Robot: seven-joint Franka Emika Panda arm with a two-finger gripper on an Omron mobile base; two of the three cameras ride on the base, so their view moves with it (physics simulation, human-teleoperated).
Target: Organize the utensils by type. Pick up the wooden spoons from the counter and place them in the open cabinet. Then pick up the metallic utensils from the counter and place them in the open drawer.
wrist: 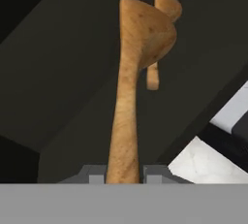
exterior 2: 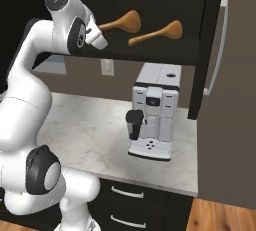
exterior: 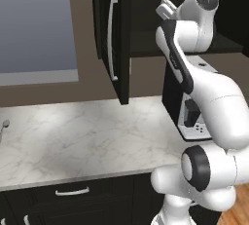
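We see our two-finger gripper (wrist: 124,173) clamped on the handle of an orange-brown wooden spoon (wrist: 133,72), held inside the open black cabinet (exterior 2: 200,35); a second wooden spoon (exterior 2: 157,32) sits toward the back of the shelf.

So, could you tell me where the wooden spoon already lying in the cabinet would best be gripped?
Probably at the free handle end of the far wooden spoon, approaching from the cabinet's open front: its handle points outward and the round bowl lies deeper inside.

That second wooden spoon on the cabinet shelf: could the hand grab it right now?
Probably not: the hand is already shut on one wooden spoon, so the second wooden spoon beyond it would have to wait.
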